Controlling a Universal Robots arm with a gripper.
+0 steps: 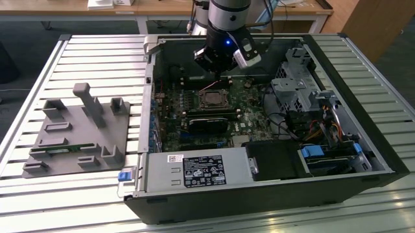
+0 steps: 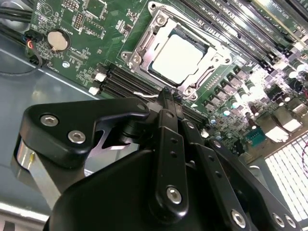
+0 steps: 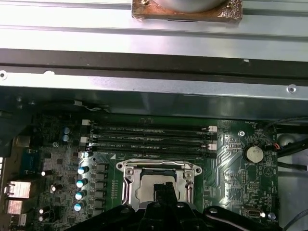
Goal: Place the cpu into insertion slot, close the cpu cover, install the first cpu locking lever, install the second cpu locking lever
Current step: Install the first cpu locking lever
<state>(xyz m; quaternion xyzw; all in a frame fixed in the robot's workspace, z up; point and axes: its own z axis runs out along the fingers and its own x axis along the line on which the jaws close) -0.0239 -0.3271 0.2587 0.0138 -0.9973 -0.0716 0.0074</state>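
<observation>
1. We see the arm (image 1: 228,14) as a silver-grey cylinder with a black joint band, above the case (image 1: 363,160).
2. Its black wrist housing carries a small blue light and a white block on one side.
3. The gripper (image 2: 166,98) is matt black, with rounded linkage plates held by silver screws.
4. A silver metal collar sits behind the linkage.

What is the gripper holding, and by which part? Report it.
Cannot be told. The gripper is at a thin wire lever beside the socket; the chip lies in the socket, unheld.
</observation>
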